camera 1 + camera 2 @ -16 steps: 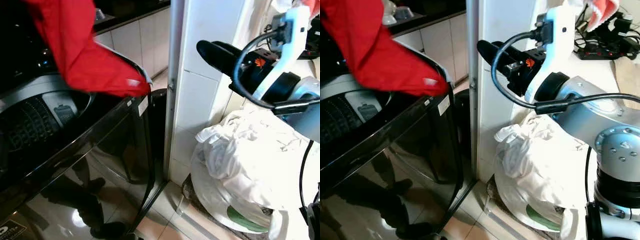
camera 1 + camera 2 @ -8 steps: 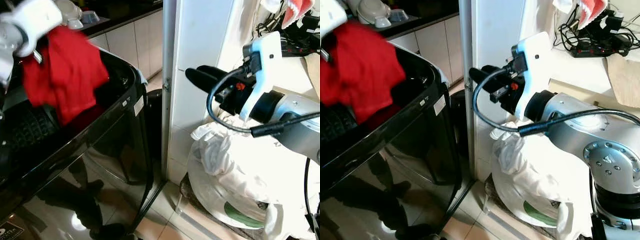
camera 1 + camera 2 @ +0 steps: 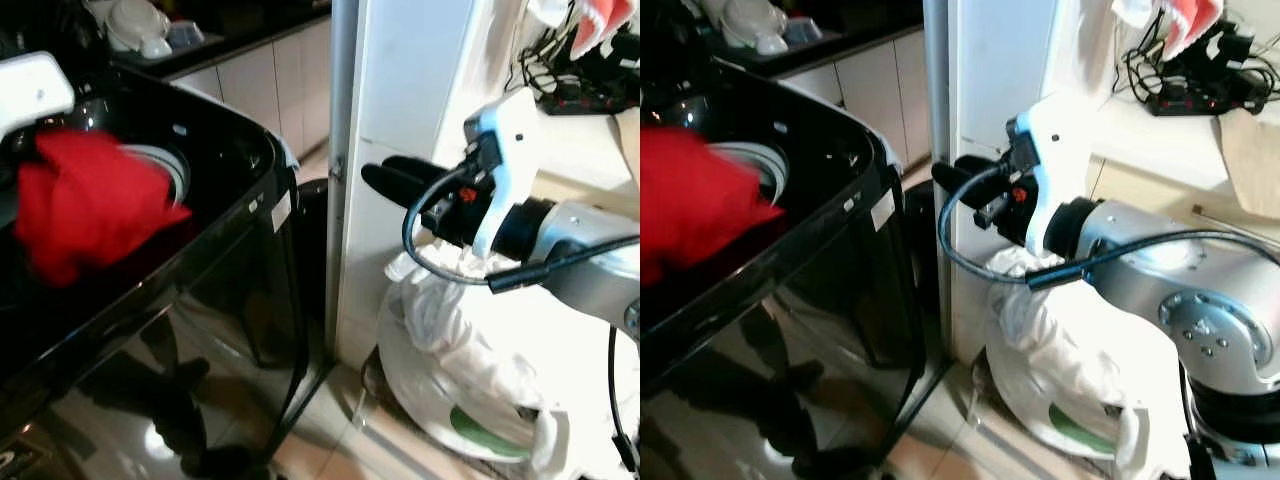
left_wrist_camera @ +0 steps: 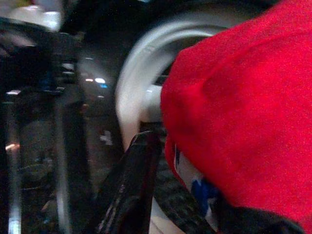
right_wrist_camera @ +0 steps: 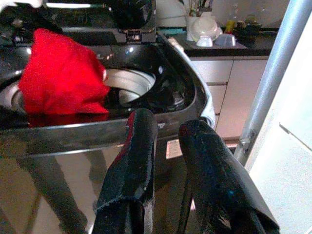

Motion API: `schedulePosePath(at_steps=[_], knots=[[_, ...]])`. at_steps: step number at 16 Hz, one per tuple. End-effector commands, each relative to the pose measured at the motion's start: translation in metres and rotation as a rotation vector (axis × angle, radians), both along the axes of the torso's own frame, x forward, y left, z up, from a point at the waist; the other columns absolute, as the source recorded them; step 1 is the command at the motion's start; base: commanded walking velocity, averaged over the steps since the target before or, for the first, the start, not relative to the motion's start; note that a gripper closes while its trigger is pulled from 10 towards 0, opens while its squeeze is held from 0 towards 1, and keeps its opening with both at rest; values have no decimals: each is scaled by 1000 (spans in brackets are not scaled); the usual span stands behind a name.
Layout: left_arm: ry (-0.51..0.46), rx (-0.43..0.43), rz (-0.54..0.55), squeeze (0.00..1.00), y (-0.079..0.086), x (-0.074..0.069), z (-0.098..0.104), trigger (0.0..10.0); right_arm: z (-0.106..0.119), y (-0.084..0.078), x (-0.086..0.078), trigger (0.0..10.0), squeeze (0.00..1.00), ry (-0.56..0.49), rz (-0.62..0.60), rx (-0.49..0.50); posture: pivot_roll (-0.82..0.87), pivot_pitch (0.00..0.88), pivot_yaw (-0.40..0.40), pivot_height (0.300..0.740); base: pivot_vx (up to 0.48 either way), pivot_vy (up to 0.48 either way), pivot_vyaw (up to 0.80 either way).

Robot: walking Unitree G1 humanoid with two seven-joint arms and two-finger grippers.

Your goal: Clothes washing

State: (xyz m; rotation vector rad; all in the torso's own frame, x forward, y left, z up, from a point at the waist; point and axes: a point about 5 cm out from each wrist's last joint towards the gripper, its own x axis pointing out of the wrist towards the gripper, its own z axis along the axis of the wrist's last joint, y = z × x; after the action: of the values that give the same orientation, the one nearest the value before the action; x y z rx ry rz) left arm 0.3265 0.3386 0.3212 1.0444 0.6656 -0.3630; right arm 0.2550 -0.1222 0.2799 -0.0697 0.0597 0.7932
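Note:
A red garment hangs over the open top of the black top-loading washing machine, just in front of the pale drum ring. My left gripper is shut on the red garment; its white wrist stands above the cloth, which hides the fingers from the head views. One black finger shows beside the cloth in the left wrist view. My right gripper is held in the air to the right of the washer, in front of the white pillar. It points at the machine, slightly open, with nothing between its fingers.
A white pillar with a metal corner strip stands right of the washer. Below my right arm, a heap of white laundry fills a white bag on the tiled floor. Bowls sit on the dark counter behind; cables lie on a shelf at right.
The left arm has brought the red garment down from high above the washer to just over the drum opening. The right arm has drifted slightly left and lower in view.

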Motion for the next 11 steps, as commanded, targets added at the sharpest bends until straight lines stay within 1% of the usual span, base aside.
schedulePosePath(at_steps=[1,3,5,6,7,8,9,10,11], knots=[[17,-6,-30,1000,-4,-4,6,10000,-4,1,-1,10000,0,11,3,-34,-59,0,61,740,0,0,0],[71,-14,-33,1000,-4,-11,-4,10000,-7,-2,2,10000,0,15,-16,-72,-56,0,60,740,0,0,0],[86,-24,-54,1000,-9,-13,-9,10000,-9,-5,4,10000,0,17,-39,-78,-55,0,60,740,0,0,0],[179,-98,-178,0,-28,-17,-28,10000,-16,-13,9,10000,0,27,-112,-145,-58,0,68,740,0,0,0],[179,-98,-178,0,-28,-17,-28,10000,-16,-13,9,10000,0,27,-112,-145,-58,0,68,740,0,0,0],[168,-60,-225,0,-44,-13,-44,10000,-21,-18,14,10000,0,32,-171,-171,-61,0,72,740,0,0,0],[79,-10,-206,0,-55,-3,-56,10000,-23,-21,18,10000,0,32,-221,-166,-64,0,75,740,0,0,0],[39,9,-188,0,-57,1,-59,10000,-23,-22,19,10000,0,31,-236,-163,-66,0,77,740,0,0,0],[-78,-8,-87,0,-58,10,-58,10000,-22,-24,20,10000,0,27,-252,-158,-66,0,77,740,0,0,0]])
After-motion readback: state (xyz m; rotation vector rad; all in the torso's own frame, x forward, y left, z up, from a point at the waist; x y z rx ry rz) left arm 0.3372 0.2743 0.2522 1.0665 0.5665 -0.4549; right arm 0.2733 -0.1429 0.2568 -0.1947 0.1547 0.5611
